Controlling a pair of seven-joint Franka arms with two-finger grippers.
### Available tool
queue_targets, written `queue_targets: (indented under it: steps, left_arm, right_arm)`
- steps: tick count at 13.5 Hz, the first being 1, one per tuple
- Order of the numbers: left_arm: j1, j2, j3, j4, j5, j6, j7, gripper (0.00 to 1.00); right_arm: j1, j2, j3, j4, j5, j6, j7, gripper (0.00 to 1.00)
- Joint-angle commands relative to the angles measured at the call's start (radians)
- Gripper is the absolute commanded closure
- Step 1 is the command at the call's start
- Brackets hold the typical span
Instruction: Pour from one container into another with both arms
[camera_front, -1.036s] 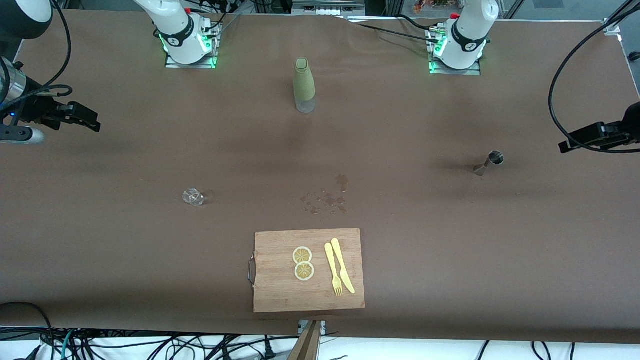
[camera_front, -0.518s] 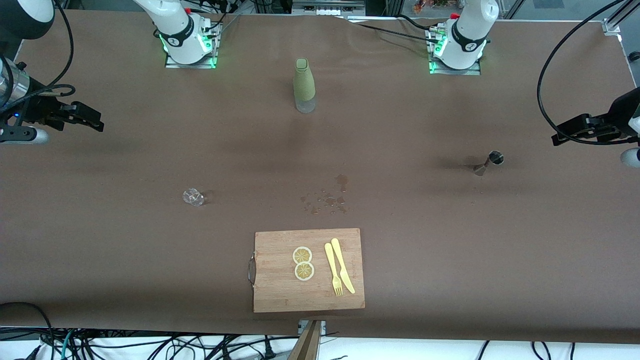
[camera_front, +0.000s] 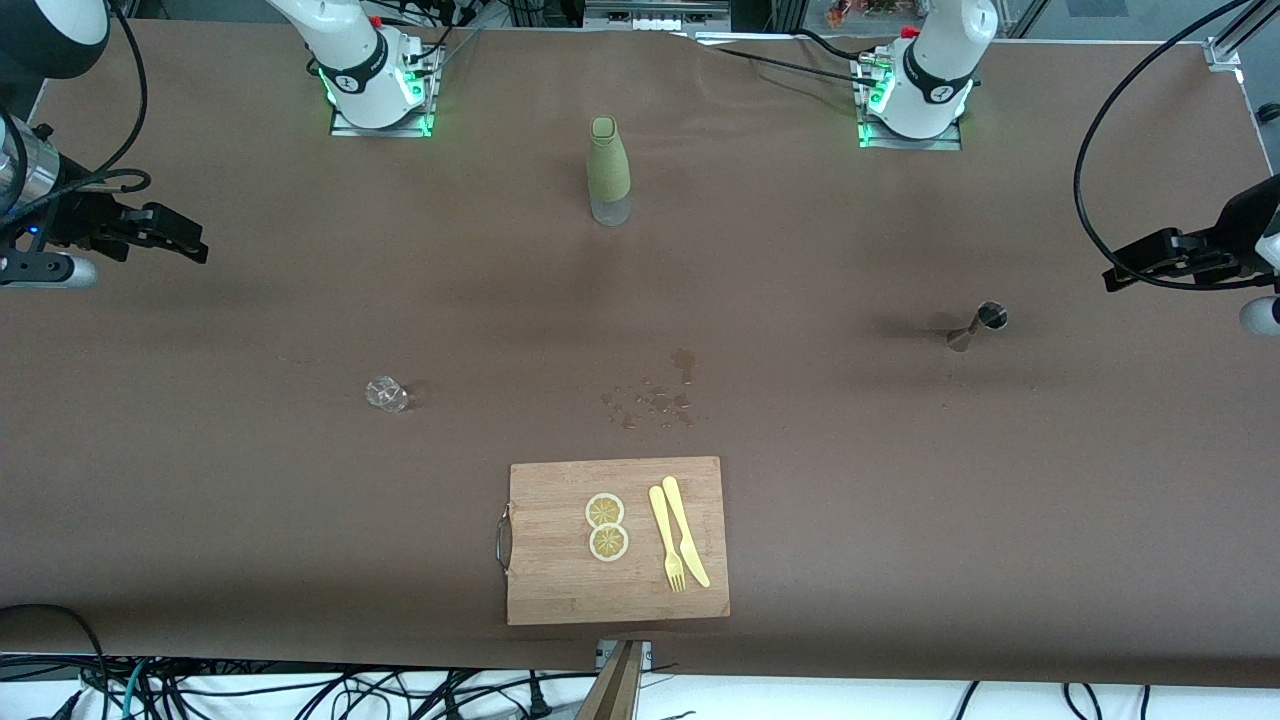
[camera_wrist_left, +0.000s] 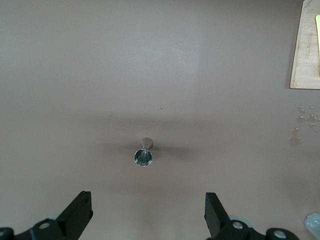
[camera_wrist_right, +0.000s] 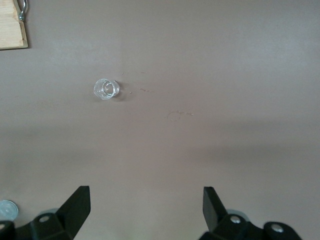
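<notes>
A small clear glass (camera_front: 386, 394) stands on the brown table toward the right arm's end. A metal jigger (camera_front: 978, 326) stands toward the left arm's end. A tall green bottle (camera_front: 608, 170) stands upright between the two arm bases. My right gripper (camera_front: 190, 245) hangs open and empty over the table's edge at its own end, apart from the glass (camera_wrist_right: 106, 89). My left gripper (camera_front: 1125, 275) hangs open and empty at the other end, high above the table and well away from the jigger (camera_wrist_left: 144, 154). In the wrist views the right gripper (camera_wrist_right: 145, 197) and the left gripper (camera_wrist_left: 147, 200) hold nothing.
A wooden cutting board (camera_front: 545, 590) lies near the front edge with two lemon slices (camera_front: 606, 526), a yellow fork (camera_front: 666, 540) and a yellow knife (camera_front: 686, 530). Spilled drops (camera_front: 655, 395) wet the cloth just above the board. Black cables (camera_front: 1090, 170) loop off both arms.
Both grippers shifted slightly inward toward the table's middle, the left one more, then held still. Nothing on the table moved.
</notes>
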Motion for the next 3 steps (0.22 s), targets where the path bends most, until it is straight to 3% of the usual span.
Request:
queue_targets:
  steps: [1, 3]
  left_arm:
    - [-0.004, -0.019, -0.005, -0.019, 0.037, 0.009, -0.012, 0.0]
    - [-0.005, -0.016, -0.005, -0.019, 0.037, 0.009, -0.01, 0.0]
  right_arm:
    - [0.005, -0.005, -0.004, 0.002, 0.014, -0.011, -0.012, 0.0]
    - [0.005, -0.005, -0.003, 0.003, 0.014, -0.011, -0.012, 0.0]
